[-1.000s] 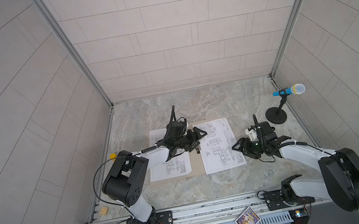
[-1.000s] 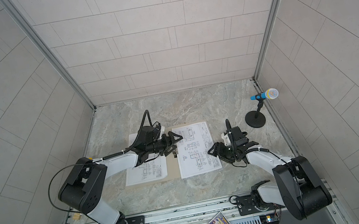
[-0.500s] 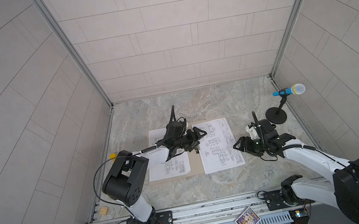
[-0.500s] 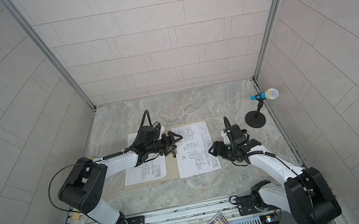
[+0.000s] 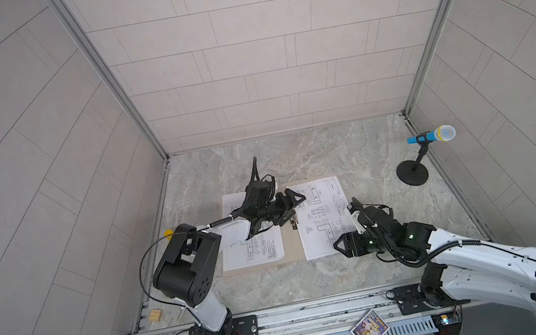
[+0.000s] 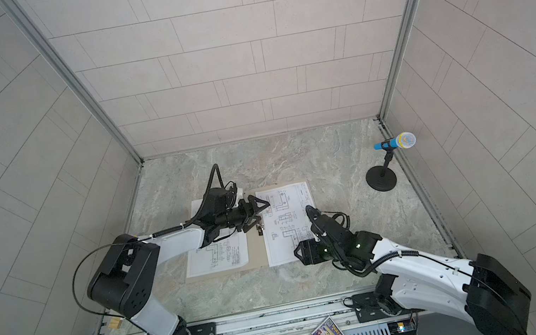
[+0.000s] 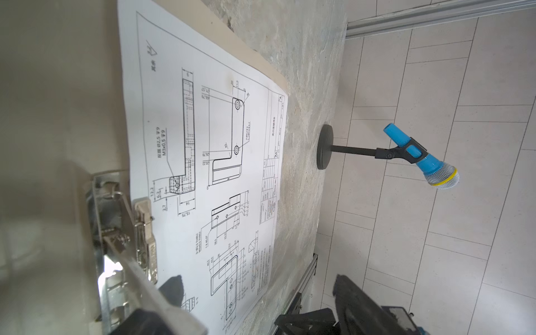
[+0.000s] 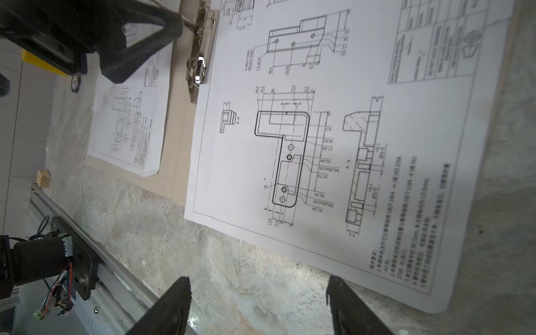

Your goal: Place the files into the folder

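Observation:
The tan folder (image 5: 291,242) (image 6: 257,252) lies open and flat on the marble table. Two white files with line drawings rest on it. One sheet (image 5: 255,252) (image 6: 219,257) covers its left half. The other sheet (image 5: 324,218) (image 6: 284,225) (image 7: 220,145) (image 8: 319,145) covers the right half, and its near corner sticks out past the folder's edge. My left gripper (image 5: 293,205) (image 6: 257,213) (image 7: 258,290) hangs open over the metal spine clip (image 7: 139,232) (image 8: 200,58). My right gripper (image 5: 340,247) (image 6: 300,254) (image 8: 258,290) is open and empty, low over the table by that near corner.
A blue microphone (image 5: 432,136) (image 7: 417,156) on a black stand is at the back right. A colourful picture card (image 5: 370,332) lies on the front rail, and a small wooden block (image 5: 154,315) sits at the front left.
My right gripper has moved from the right sheet's side edge toward the front, to its near corner. The left arm has stayed still.

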Robot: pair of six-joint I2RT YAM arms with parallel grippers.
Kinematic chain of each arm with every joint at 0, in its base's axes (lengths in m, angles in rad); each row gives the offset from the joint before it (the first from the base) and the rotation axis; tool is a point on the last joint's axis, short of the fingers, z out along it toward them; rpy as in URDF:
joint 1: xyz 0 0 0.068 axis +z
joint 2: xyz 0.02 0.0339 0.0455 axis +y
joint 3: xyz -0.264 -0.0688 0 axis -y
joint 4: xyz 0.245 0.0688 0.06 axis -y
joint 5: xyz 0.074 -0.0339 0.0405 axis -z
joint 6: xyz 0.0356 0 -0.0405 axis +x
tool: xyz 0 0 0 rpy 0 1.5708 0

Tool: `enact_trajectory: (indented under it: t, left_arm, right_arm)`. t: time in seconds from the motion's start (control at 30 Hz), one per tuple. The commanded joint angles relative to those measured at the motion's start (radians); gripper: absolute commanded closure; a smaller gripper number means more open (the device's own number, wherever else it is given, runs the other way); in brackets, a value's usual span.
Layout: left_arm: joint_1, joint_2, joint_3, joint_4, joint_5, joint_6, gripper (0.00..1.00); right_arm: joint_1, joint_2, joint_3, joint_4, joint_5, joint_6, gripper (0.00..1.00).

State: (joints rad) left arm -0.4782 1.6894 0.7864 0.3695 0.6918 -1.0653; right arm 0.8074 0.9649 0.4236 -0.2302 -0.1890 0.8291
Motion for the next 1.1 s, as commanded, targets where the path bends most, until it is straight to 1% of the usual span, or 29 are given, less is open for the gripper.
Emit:
enact_trajectory:
  t: [0.0, 0.07, 0.13, 0.23, 0.3, 0.43, 0.57, 0.7, 0.87, 1.07]
  left_arm:
    - [0.006, 0.012, 0.034, 0.016, 0.011, 0.018, 0.13]
    - [0.009, 0.018, 0.034, 0.012, 0.015, 0.021, 0.13]
    - [0.012, 0.024, 0.031, 0.023, 0.017, 0.015, 0.12]
    - [0.012, 0.025, 0.03, 0.03, 0.021, 0.011, 0.12]
    - [0.011, 0.024, 0.028, 0.032, 0.022, 0.01, 0.12]
    - [0.016, 0.027, 0.027, 0.034, 0.021, 0.011, 0.12]
    - [0.019, 0.037, 0.03, 0.046, 0.023, 0.004, 0.12]
    - [0.023, 0.055, 0.028, 0.078, 0.034, -0.019, 0.13]
    - [0.027, 0.055, 0.024, 0.085, 0.035, -0.021, 0.12]
    - [0.034, 0.055, 0.022, 0.085, 0.036, -0.02, 0.12]
  right_arm:
    - [0.102, 0.056, -0.008, 0.105, 0.151, 0.087, 0.28]
    - [0.173, 0.115, 0.02, 0.095, 0.212, 0.053, 0.29]
    - [0.236, 0.184, 0.073, 0.038, 0.291, -0.027, 0.3]
    - [0.278, 0.271, 0.163, -0.07, 0.383, -0.139, 0.3]
    - [0.301, 0.288, 0.18, -0.081, 0.438, -0.21, 0.28]
    - [0.303, 0.273, 0.168, -0.045, 0.461, -0.356, 0.25]
    - [0.306, 0.27, 0.157, -0.011, 0.443, -0.511, 0.25]
    - [0.32, 0.302, 0.151, 0.026, 0.429, -0.658, 0.24]
    - [0.349, 0.364, 0.168, 0.068, 0.47, -0.755, 0.24]
    - [0.364, 0.426, 0.185, 0.129, 0.509, -0.809, 0.25]
